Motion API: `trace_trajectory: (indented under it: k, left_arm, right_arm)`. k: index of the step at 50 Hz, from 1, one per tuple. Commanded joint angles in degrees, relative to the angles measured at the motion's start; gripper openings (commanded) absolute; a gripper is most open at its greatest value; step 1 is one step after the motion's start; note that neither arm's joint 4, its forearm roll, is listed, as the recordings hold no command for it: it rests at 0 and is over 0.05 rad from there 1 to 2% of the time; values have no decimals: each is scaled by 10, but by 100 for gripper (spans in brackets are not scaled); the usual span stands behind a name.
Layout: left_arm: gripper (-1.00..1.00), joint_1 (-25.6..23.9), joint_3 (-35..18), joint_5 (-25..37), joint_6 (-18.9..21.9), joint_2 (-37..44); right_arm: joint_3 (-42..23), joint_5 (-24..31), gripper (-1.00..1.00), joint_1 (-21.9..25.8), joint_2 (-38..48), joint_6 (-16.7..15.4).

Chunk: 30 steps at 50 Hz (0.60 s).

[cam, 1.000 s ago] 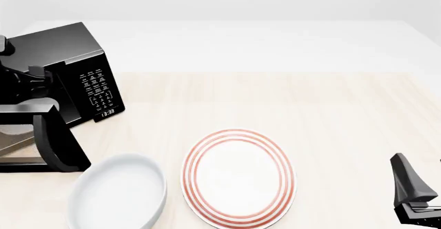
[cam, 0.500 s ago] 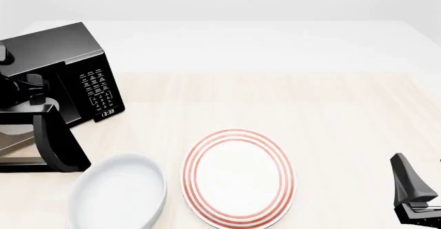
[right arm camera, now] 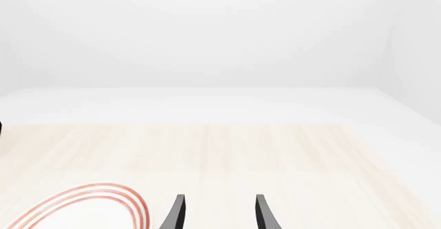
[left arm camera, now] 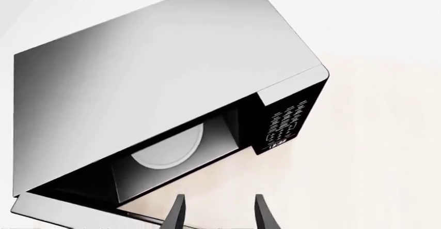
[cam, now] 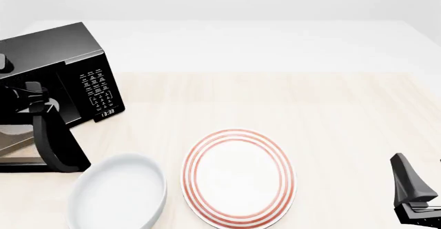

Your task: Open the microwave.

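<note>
The microwave (cam: 65,79) stands at the table's far left, door (cam: 59,143) swung open toward me, turntable plate (left arm camera: 167,149) visible inside. My left gripper (left arm camera: 217,214) hangs above it, jaws apart, holding nothing. My right gripper (right arm camera: 217,213) rests near right, jaws apart, empty. A white bowl (cam: 119,193) and red-ringed plate (cam: 238,176) lie near the front edge.

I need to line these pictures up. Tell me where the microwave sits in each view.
Front view: the microwave sits at the far left of the table, door swung open toward the camera.
Left wrist view: it fills most of the picture, cavity and turntable visible.
Right wrist view: not in it.
Shared landmark: the keypad panel.
</note>
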Motion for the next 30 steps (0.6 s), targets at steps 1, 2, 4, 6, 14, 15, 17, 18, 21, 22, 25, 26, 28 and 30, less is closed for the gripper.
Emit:
trace_trajectory:
  k: [1, 2, 4, 6, 14, 15, 17, 18, 21, 22, 25, 26, 28, 30]
  left_arm:
    - [100, -3, 15, 0, -2, -6]
    - [100, -3, 16, 2, -2, -8]
    - [100, -1, 17, 6, -1, -14]
    - [100, -1, 21, 6, -3, -18]
    - [100, 0, 35, 2, -7, -25]
    - [100, 0, 36, 3, -7, -27]
    - [100, 1, 39, 4, -8, -30]
    - [100, 2, 41, 4, -8, -32]
    - [100, 7, 47, 6, -7, -39]
    - [100, 7, 49, 7, -7, -40]
    - [100, 8, 54, 9, -8, -48]
    - [100, 8, 57, 9, -9, -50]
    - [100, 10, 64, 11, -8, -56]
    - [100, 11, 65, 13, -8, -58]
  right_arm:
    - [0, 0, 100, 0, 0, 0]
    - [0, 0, 100, 0, 0, 0]
    - [0, 0, 100, 0, 0, 0]
    - [0, 0, 100, 0, 0, 0]
    - [0, 0, 100, 0, 0, 0]
    - [0, 0, 100, 0, 0, 0]
    - [0, 0, 100, 0, 0, 0]
    - [0, 0, 100, 0, 0, 0]
    - [0, 0, 100, 0, 0, 0]
    - [0, 0, 100, 0, 0, 0]
    - [0, 0, 100, 0, 0, 0]
    - [0, 0, 100, 0, 0, 0]
    - [0, 0, 100, 0, 0, 0]
    - [0, 0, 100, 0, 0, 0]
